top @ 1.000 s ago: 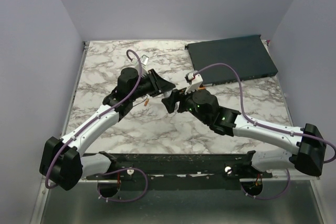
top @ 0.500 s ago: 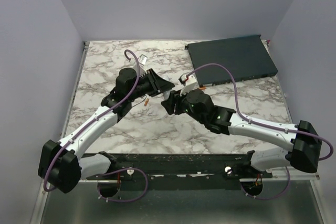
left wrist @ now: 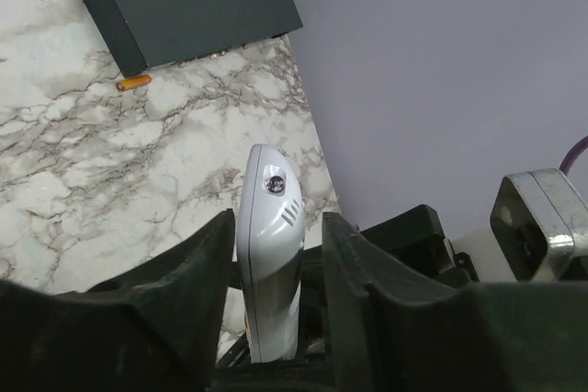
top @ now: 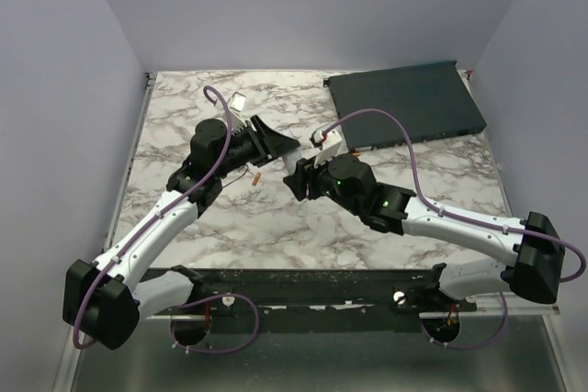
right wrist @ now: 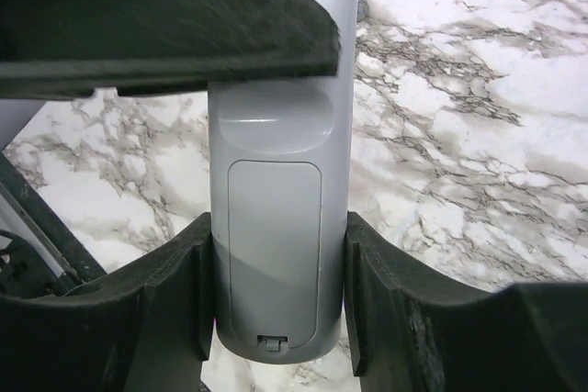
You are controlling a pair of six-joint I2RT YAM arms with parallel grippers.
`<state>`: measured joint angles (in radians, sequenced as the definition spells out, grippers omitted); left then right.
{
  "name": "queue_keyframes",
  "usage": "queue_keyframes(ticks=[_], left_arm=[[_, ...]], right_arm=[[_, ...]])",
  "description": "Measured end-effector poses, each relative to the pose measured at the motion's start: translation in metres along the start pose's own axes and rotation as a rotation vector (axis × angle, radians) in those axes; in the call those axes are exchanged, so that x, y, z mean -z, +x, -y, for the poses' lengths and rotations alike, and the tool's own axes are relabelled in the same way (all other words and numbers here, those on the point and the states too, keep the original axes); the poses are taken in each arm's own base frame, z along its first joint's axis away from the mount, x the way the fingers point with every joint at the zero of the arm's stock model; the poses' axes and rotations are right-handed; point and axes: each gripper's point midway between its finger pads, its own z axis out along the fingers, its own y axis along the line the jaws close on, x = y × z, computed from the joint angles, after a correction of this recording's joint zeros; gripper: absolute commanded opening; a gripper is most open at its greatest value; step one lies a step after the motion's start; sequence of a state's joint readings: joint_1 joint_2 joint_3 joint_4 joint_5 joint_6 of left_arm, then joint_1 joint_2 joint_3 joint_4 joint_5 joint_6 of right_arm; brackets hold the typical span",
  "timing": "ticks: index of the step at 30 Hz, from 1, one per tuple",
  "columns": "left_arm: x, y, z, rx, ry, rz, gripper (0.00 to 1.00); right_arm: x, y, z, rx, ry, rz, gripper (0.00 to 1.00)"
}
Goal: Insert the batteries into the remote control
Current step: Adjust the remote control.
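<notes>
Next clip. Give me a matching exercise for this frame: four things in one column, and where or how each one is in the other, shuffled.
Things:
1. remote control
2. battery
3. dark flat box
4. battery cover

Places or states:
A. at the far right corner of the table
B. closed, on the back of the handset
C. clamped by the right gripper only, with the left gripper's fingers open around it
D. lying loose on the marble near the box's edge

Pairs: 1-C, 2-D, 3-A, 4-B
</notes>
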<state>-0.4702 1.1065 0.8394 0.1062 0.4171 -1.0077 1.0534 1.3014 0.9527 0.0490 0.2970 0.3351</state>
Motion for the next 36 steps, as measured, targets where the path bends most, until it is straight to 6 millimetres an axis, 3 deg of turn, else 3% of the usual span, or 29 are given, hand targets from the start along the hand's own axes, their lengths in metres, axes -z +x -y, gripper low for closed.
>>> queue_keyframes(ticks=[8,18,36], left_arm=[[0.005,-0.009,0.0,0.006,-0.003,0.026,0.56],[0.005,-0.005,0.001,0.009,0.008,0.007,0.57],[0.003,0.008,-0.002,0.013,0.015,-0.062,0.33]], right_arm=[[0.005,0.013,0.007,0.02,0.016,-0.042,0.08],[0.008,0.01,0.007,0.041,0.006,-0.036,0.08],[0.009,0.009,0.005,0.084,-0.018,-0.036,0.08]])
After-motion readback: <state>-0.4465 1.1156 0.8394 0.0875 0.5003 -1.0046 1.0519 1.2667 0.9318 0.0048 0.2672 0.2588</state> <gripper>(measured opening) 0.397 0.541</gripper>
